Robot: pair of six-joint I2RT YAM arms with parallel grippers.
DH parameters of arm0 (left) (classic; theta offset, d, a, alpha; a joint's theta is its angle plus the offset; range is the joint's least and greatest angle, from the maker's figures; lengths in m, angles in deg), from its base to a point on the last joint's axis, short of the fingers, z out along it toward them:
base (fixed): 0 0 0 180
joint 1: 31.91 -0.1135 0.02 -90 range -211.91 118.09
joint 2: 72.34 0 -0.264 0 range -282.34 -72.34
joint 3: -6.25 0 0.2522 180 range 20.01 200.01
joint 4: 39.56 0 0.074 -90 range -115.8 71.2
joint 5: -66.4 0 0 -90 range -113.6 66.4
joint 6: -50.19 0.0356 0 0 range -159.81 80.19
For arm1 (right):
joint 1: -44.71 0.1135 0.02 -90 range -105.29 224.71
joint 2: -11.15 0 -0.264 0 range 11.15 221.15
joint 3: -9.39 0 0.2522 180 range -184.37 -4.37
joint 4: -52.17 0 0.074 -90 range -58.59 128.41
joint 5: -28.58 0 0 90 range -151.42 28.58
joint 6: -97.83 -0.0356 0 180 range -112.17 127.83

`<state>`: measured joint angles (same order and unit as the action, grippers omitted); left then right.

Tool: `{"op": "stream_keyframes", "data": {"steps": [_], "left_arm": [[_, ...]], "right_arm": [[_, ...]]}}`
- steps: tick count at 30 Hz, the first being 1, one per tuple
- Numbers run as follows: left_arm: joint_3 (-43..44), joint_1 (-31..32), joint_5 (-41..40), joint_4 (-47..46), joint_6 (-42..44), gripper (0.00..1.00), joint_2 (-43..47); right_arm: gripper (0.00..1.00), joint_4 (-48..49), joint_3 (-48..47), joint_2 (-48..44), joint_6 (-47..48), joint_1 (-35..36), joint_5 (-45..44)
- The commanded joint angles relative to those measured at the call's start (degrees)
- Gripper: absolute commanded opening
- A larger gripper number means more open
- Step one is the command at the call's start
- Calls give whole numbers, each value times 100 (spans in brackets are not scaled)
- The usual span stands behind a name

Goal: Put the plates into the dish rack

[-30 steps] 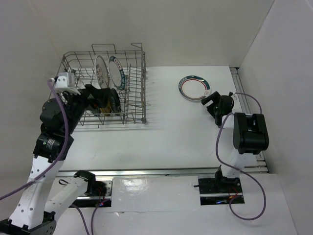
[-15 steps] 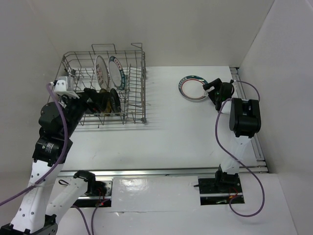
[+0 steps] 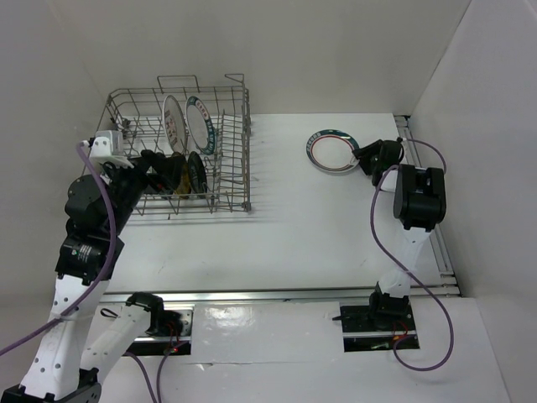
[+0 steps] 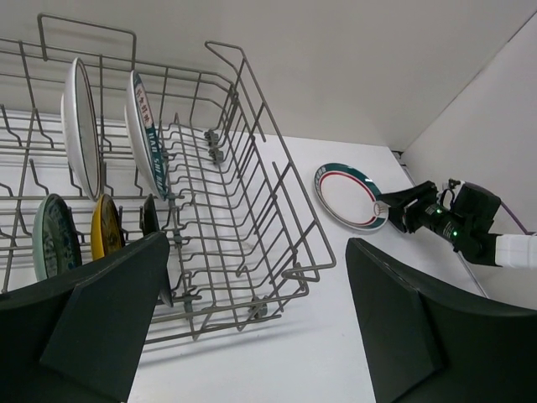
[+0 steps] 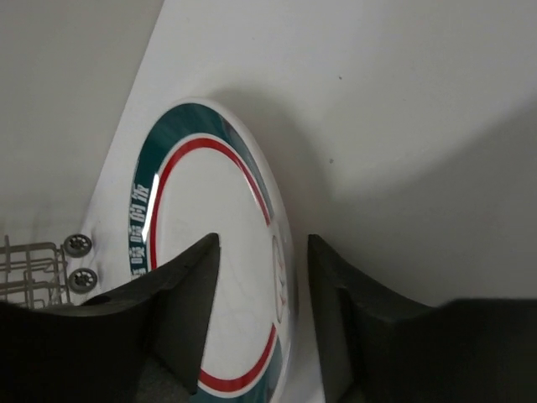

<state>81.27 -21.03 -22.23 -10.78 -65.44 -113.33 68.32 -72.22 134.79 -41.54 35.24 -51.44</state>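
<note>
A white plate with a green and red rim (image 3: 333, 151) lies flat on the table to the right of the dish rack (image 3: 237, 143). My right gripper (image 3: 362, 157) is at its right edge. In the right wrist view the plate's rim (image 5: 210, 277) runs between the two fingers of that gripper (image 5: 262, 252), with a gap on each side. Two larger white plates (image 4: 80, 126) (image 4: 144, 134) stand upright in the rack's back row. A teal (image 4: 52, 235), a yellow (image 4: 106, 227) and a black (image 4: 149, 220) small plate stand in front of them. My left gripper (image 4: 256, 252) hangs wide open and empty over the rack's near side.
The rack's raised wire side (image 4: 277, 159) stands between my left gripper and the plate on the table (image 4: 348, 195). A metal rail (image 3: 409, 143) runs along the table's right edge, close behind my right arm. White walls close in the back and right.
My right gripper moved toward the back of the table to the plate's right edge, and its fingers narrowed around the rim. The left arm shifted slightly and stayed open.
</note>
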Motion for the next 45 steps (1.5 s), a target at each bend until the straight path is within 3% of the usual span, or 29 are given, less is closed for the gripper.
{"op": "stream_keyframes", "data": {"steps": [1, 3, 4, 6, 7, 10, 20, 28, 35, 40, 45], "left_arm": [[88, -41, -119, -219, 23, 100, 65], [88, -41, -119, -219, 23, 100, 65], [88, -41, -119, -219, 23, 100, 65], [88, -41, -171, -219, 23, 100, 65], [88, -41, -172, -167, 23, 100, 13], [88, -41, -233, -167, 23, 100, 12], [88, -41, -444, -114, 23, 100, -40], [150, -199, -374, 18, -83, 100, -322], [150, -200, -189, 18, -83, 100, -436], [150, -200, 117, -44, -136, 100, -436], [97, -200, 1136, -325, -136, 100, -497]], "right_arm": [[50, -1199, 360, 381, 67, -54, 48], [45, -1198, 308, 381, 67, -107, 110], [33, -1285, 308, 433, 67, -107, 179], [22, -1286, 246, 433, 119, -107, 232], [11, -1356, 246, 486, 120, -107, 233], [0, -1426, 185, 486, 173, -107, 294], [0, -390, 878, -523, 244, -107, 786], [0, 954, 2240, -2378, -495, -107, 866], [0, 1025, 2769, -3766, -495, 7, 813], [0, 544, 2962, -5152, -382, 165, 690], [0, -3, 2734, -6078, 5, 569, 864]]}}
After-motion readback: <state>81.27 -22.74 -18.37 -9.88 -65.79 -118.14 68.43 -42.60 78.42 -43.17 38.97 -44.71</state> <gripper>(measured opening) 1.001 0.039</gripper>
